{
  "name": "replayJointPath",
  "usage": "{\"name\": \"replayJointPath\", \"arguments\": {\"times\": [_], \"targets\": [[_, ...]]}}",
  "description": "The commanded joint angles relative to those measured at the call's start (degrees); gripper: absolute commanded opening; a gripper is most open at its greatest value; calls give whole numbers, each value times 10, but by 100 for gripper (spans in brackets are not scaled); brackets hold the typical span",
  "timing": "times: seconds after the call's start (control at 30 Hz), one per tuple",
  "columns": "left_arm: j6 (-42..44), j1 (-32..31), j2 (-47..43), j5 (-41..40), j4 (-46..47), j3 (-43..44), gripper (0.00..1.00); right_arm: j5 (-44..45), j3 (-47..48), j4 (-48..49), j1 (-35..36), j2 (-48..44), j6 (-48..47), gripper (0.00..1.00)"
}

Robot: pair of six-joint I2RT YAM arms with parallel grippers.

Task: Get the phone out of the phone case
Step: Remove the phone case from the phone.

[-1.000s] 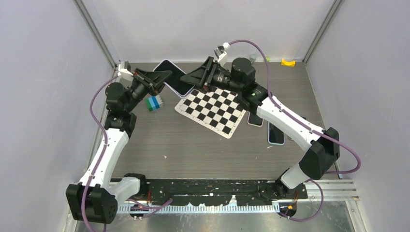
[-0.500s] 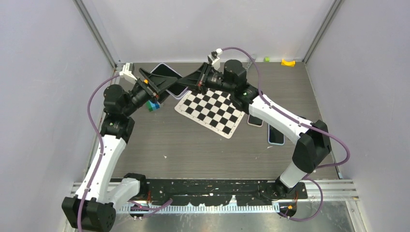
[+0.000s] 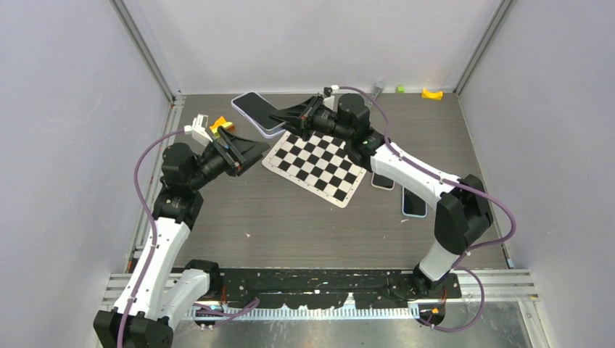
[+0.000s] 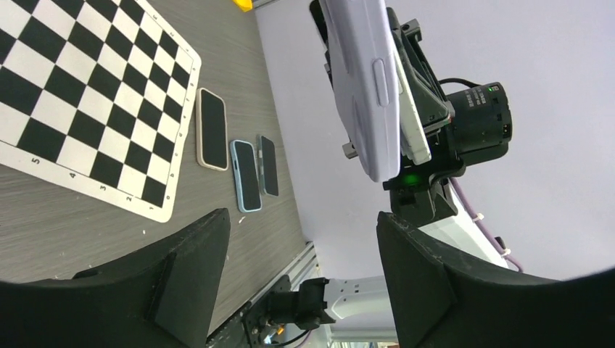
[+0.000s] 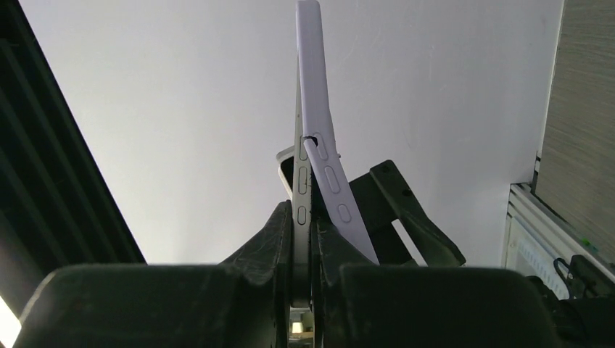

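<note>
The right gripper (image 3: pixel 281 116) is clamped on the phone (image 3: pixel 251 107) at the upper middle of the overhead view, and the lilac case (image 5: pixel 324 156) is peeling off one edge. Left of the checkerboard, the left gripper (image 3: pixel 255 148) is spread apart and empty.

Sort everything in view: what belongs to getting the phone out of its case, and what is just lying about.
For the job: phone, lilac case, right tool shut on the phone, left tool open and empty.
Lying about: checkerboard mat, three spare phones, yellow piece by the back wall.
</note>
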Motion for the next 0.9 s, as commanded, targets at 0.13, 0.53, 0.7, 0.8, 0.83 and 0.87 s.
{"name": "replayJointPath", "arguments": {"times": [0.13, 0.53, 0.7, 0.8, 0.83, 0.87], "targets": [[-1, 1, 7, 22, 64, 9, 85, -10, 6, 76, 6, 4, 64, 1], [-60, 1, 32, -20, 113, 4, 81, -16, -4, 98, 12, 6, 79, 1], [-113, 1, 39, -44, 147, -17, 80, -19, -15, 110, 15, 5, 83, 1], [-117, 1, 38, -58, 139, -25, 71, -20, -16, 117, 16, 4, 86, 1], [-114, 1, 37, -61, 134, -27, 67, -20, -17, 123, 16, 4, 90, 1], [-110, 1, 36, -64, 131, -28, 62, -21, -18, 126, 16, 4, 95, 1]]}}
